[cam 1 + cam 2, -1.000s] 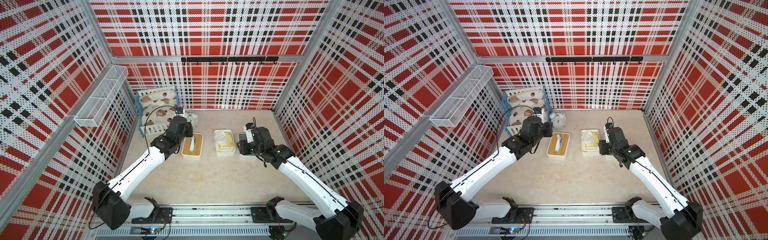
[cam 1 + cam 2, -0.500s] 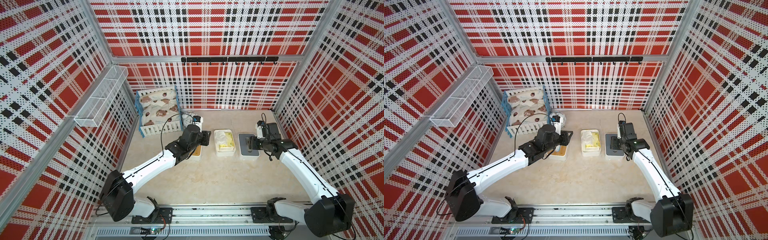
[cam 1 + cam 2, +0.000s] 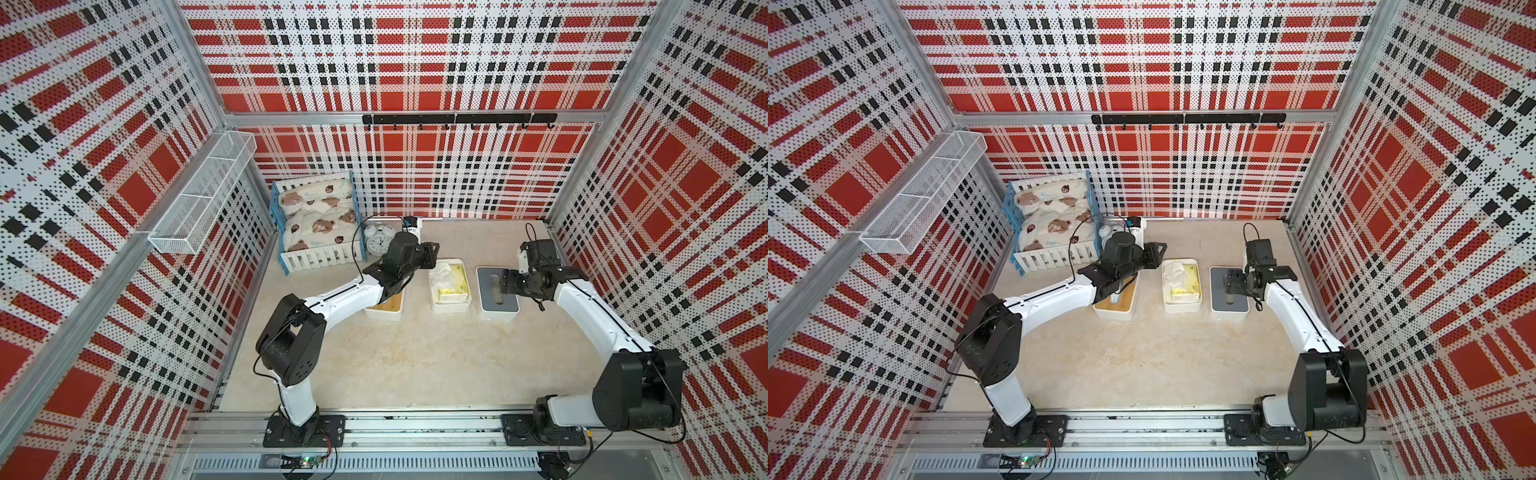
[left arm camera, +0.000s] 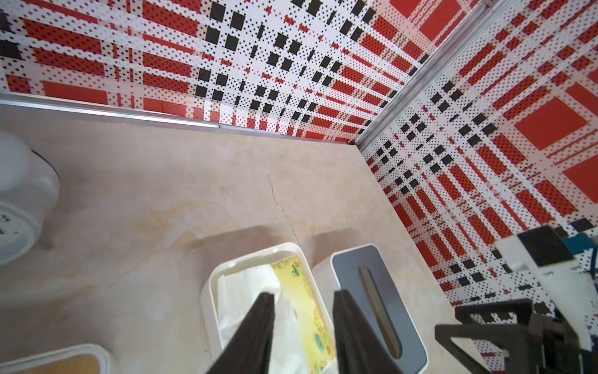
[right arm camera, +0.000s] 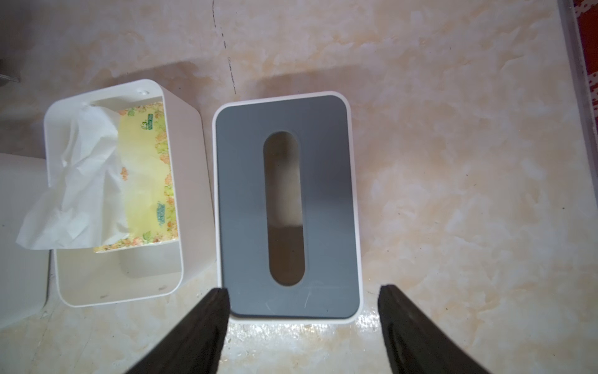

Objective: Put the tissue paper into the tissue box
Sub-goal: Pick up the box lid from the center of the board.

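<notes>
Beside the tissue box, over the grey lid, my right gripper stands wide, empty. My left gripper hovers at that box's corner, parted, empty. The tissue paper lies inside, one sheet spilling. I should tuck it gently, centred.

Your desk, beige and marbled, carries three boxes in a row towards the back.

1. A white box with a tan top, partly under the left arm.
2. An open white tissue box, holding a yellow pack with white tissue paper bunched up out of it.
3. A white box with a grey slotted lid.

The left gripper hangs between items one and two. The right gripper sits over the grey lid. You cannot read either one's fingers from here.

In the back corner on the left arm's side stands a blue-and-white toy bed with bear-print bedding. An alarm clock is just beside it, mostly hidden.

On the walls you have a wire basket on that same side and a black hook rail at the back.
</notes>
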Robot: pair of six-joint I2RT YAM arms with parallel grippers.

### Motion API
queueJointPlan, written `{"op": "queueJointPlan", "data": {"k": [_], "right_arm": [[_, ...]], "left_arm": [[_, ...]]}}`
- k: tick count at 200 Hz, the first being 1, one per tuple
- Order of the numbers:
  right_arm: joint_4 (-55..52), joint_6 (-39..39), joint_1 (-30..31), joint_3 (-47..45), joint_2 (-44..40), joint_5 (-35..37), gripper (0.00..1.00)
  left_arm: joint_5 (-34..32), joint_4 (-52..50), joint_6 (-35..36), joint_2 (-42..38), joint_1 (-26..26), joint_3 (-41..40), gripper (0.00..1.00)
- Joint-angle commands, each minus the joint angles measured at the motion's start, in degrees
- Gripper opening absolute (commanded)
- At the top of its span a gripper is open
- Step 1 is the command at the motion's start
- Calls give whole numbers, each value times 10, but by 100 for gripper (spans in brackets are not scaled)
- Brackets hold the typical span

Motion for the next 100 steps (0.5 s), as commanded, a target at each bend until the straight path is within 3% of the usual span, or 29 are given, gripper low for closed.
{"op": "queueJointPlan", "data": {"k": [1, 18, 49, 69, 100], "right_arm": [[-5, -8, -11, 21, 31, 2, 86], [0, -17, -11, 20, 52, 9, 90], [9, -21, -12, 19, 100, 14, 94], [19, -21, -12, 16, 124, 23, 95], [20, -19, -12, 19, 139, 46, 94]], "left_arm": [[23, -19, 25, 18, 14, 44, 37], [20, -24, 45, 13, 21, 23, 38], [82, 50, 37, 12, 48, -52, 38], [121, 41, 35, 30, 65, -38, 38], [124, 61, 46, 38, 64, -46, 39]]}}
